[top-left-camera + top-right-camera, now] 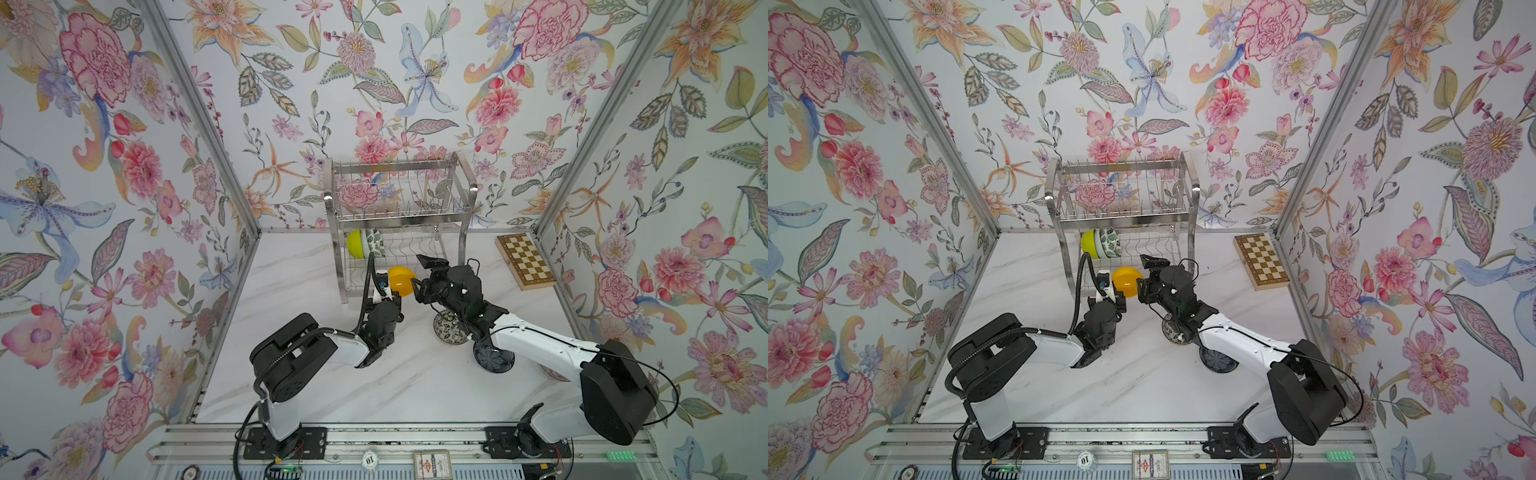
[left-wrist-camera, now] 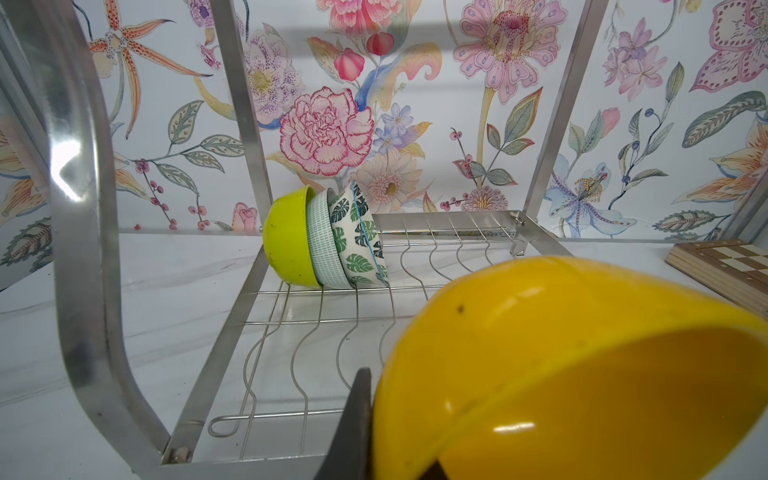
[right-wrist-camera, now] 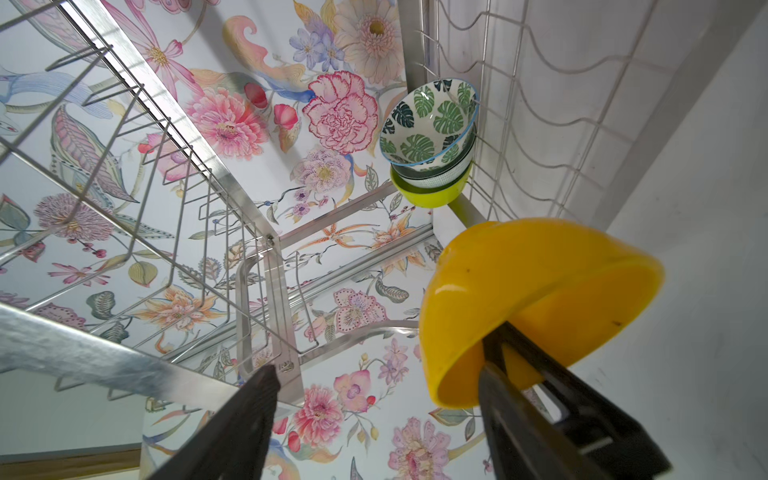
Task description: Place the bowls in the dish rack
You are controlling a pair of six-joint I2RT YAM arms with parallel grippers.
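Observation:
An orange-yellow bowl hangs tilted just in front of the dish rack's lower tier. My left gripper is shut on its rim, one finger outside and one inside. My right gripper stands open at the bowl's other side, with the bowl's edge just beyond its fingertips. A lime-yellow bowl, a pale aqua bowl and a green-leaf bowl stand nested on edge in the lower tier. A black-white floral bowl and a dark navy bowl lie under the right arm.
A wooden chessboard lies at the back right of the marble table. Another bowl's rim shows mostly hidden under the right arm. Floral walls close in the left, back and right. The rack's upper tier holds nothing.

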